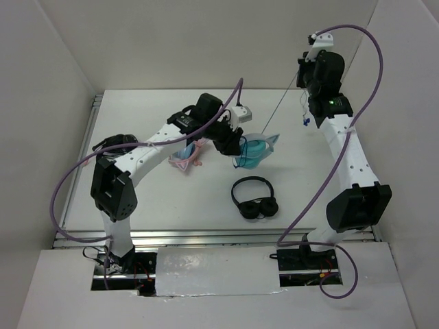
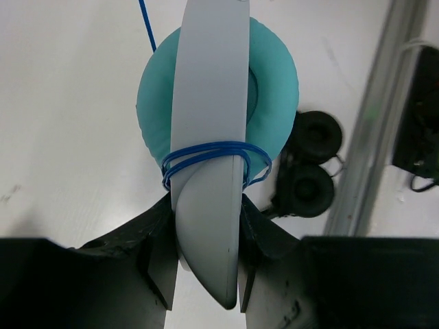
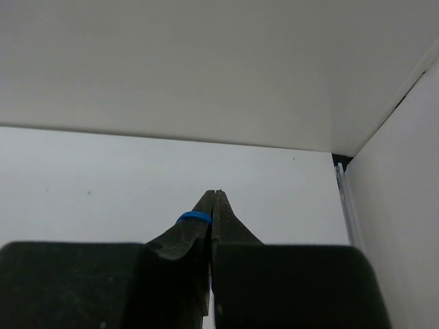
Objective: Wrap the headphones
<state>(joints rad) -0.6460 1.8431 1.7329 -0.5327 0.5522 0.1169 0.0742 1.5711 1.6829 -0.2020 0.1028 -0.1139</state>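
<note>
The teal headphones (image 1: pixel 255 149) are held at the middle of the table by my left gripper (image 1: pixel 240 147). In the left wrist view my left gripper (image 2: pixel 208 202) is shut on their pale grey band (image 2: pixel 209 103), with a teal cup (image 2: pixel 278 103) behind it. The thin blue cable (image 2: pixel 206 152) is looped about twice around the band. The cable (image 1: pixel 278 106) runs taut up to my raised right gripper (image 1: pixel 302 68), which is shut on it. In the right wrist view the cable (image 3: pixel 194 218) crosses one finger of my right gripper (image 3: pixel 216 195). The small blue plug (image 1: pixel 304 122) dangles below.
Plain black headphones (image 1: pixel 254 199) lie in front of the teal pair and also show in the left wrist view (image 2: pixel 309 171). A pink-banded pair (image 1: pixel 186 159) lies under my left arm. White walls enclose the table; a metal rail (image 1: pixel 206 236) runs along the near edge.
</note>
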